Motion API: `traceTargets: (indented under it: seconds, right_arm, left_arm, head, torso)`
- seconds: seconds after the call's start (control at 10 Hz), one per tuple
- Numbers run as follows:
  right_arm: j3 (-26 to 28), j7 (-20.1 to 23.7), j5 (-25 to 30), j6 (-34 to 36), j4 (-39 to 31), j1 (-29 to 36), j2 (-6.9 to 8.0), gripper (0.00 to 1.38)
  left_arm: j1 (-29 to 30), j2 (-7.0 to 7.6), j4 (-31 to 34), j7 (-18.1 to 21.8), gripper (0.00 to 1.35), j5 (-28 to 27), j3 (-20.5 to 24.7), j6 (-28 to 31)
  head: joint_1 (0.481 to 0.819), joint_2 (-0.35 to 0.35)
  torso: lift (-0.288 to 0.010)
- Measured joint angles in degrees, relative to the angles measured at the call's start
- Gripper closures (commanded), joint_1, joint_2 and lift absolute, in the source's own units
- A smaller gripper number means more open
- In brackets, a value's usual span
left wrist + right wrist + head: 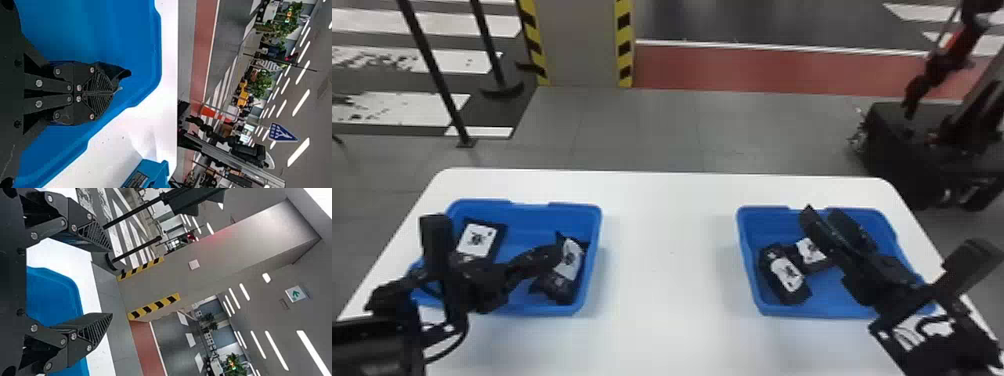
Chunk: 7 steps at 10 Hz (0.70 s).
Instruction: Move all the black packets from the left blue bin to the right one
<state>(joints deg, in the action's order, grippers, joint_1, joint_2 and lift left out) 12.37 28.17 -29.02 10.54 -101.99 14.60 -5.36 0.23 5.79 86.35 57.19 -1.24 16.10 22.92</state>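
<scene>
- Blue left bin [532, 216]: the job is unfinished here, with at least two black packets inside its walls.
- Rear-left packet [477, 240]: it lies label up near the bin's back left corner, away from the fingertips, and needs its own trip across.
- Left end effector [113, 93]: its fingers are closed together, and black film pokes out past the tips, so it appears to be pinching a packet.
- Right-side packet [571, 260]: this looks like the pinched one, tilted beside the bin's right wall; whether a further packet lies beneath it, I cannot tell.
- White table [667, 250]: it spans the gap between the bins that each packet has to cross.
- Blue right bin [749, 250]: two packets are in it, a front one [787, 275] and a rear one [809, 250], touching or overlapping, so that share counts as done.
- Right end effector [111, 282]: it is spread open with nothing between its fingers, over the right bin.
- Overall, the task seems roughly half complete, two packets in place and at least two to go.
</scene>
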Motion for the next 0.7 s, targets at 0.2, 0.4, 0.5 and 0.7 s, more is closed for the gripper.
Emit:
traceTargets:
  seconds: [0.2, 0.4, 0.5, 0.7]
  right_arm:
    - [-1.1, 0.2, -0.7, 0.0, -0.2, 0.0, 0.00, 0.49]
    - [-2.7, 0.3, -1.4, 0.1, -0.1, -0.2, 0.00, 0.49]
    - [-3.7, 0.6, -1.7, 0.6, 0.0, -0.4, 0.00, 0.49]
    - [-5.5, 2.3, -2.0, 3.1, 0.6, -1.3, 0.00, 0.49]
  left_arm:
    - [4.3, -0.16, 10.6, 0.3, 1.21, 0.2, 1.1, 3.9]
    - [6.9, -0.17, 18.4, 1.0, 1.21, 1.1, 1.9, 6.2]
    - [7.4, -0.24, 20.4, 1.6, 1.21, 2.4, 2.0, 6.3]
    - [7.5, -0.42, 21.0, 2.4, 1.21, 6.7, 1.5, 5.2]
  head:
    - [0.695, -0.014]
    - [0.695, 0.009]
    - [0.695, 0.013]
    - [0.695, 0.028]
  torso:
    - [-0.110]
    - [-0.110]
    - [-0.110]
    - [-0.110]
